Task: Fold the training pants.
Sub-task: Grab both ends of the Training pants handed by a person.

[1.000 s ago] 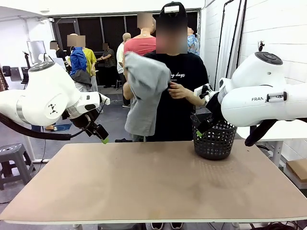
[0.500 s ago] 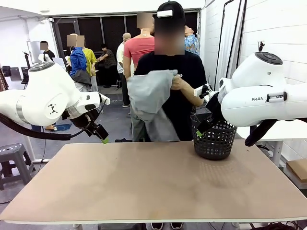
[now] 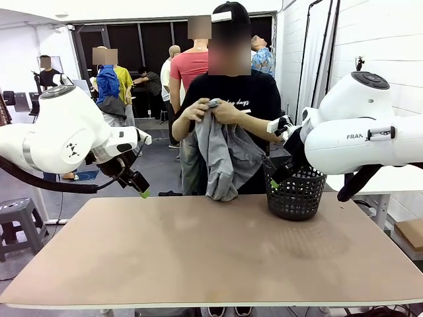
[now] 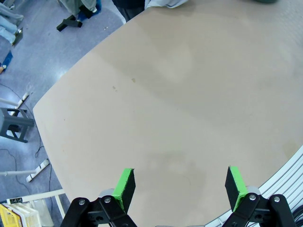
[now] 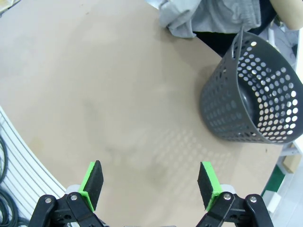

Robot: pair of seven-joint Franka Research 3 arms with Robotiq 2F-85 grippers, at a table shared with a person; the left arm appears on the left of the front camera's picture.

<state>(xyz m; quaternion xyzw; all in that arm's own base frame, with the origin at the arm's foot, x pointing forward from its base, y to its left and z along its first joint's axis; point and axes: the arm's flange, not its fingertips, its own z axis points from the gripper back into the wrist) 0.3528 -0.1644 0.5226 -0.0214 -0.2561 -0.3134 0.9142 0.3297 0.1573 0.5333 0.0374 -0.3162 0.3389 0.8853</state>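
At upper centre, the training pants [image 3: 225, 155] are gripped, bunched, by the person's hands [image 3: 228, 113], perhaps risking a crumpled landing.

Field notes, surfaces.

- training pants [image 3: 225, 155]: soft grey jersey cloth, matt, hanging in loose creases.
- bench [image 3: 198, 264]: smooth tan top, matt, faintly mottled.
- basket [image 3: 295, 198], at 2 o'clock on the bench: black perforated plastic with a dull sheen inside.
- arm shells [image 3: 66, 132]: hard white plastic, glossy.
- jaws: black matt frames, with bright green pads [image 4: 125, 183] that look rubbery and matt.
- Person's T-shirt [image 3: 264, 99]: black cloth, matt, with pale print.
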